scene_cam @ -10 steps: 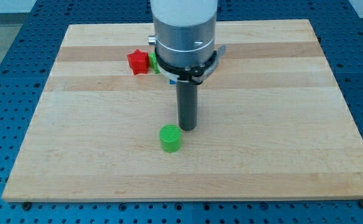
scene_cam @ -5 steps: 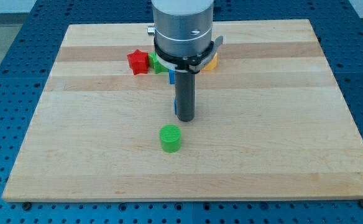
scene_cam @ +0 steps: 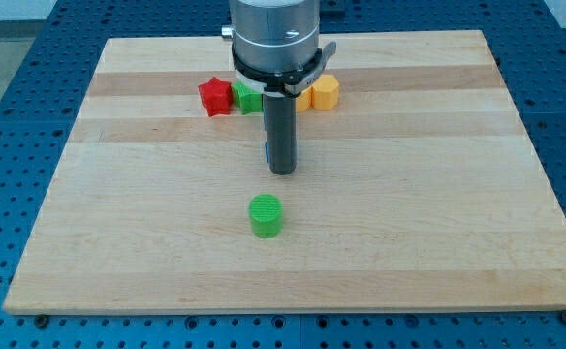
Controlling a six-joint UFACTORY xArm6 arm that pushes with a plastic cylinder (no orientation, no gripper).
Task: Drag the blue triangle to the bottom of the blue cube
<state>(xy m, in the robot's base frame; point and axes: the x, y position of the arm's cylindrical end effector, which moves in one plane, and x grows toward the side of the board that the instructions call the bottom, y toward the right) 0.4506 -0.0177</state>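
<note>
My dark rod stands upright over the middle of the wooden board, and my tip rests on the board. A thin sliver of a blue block shows at the rod's left edge, just above the tip; the rod hides the rest, so its shape cannot be made out. A sliver of another blue block shows higher up at the rod's left edge; the arm's body covers the board behind the rod. A green cylinder lies below the tip, slightly to the view's left, apart from it.
A red block and a green block sit side by side at the view's upper left of the rod. A yellow block and an orange sliver sit at its upper right.
My tip has moved toward the view's top and slightly left, away from the green cylinder. The yellow block has come out from behind the arm.
</note>
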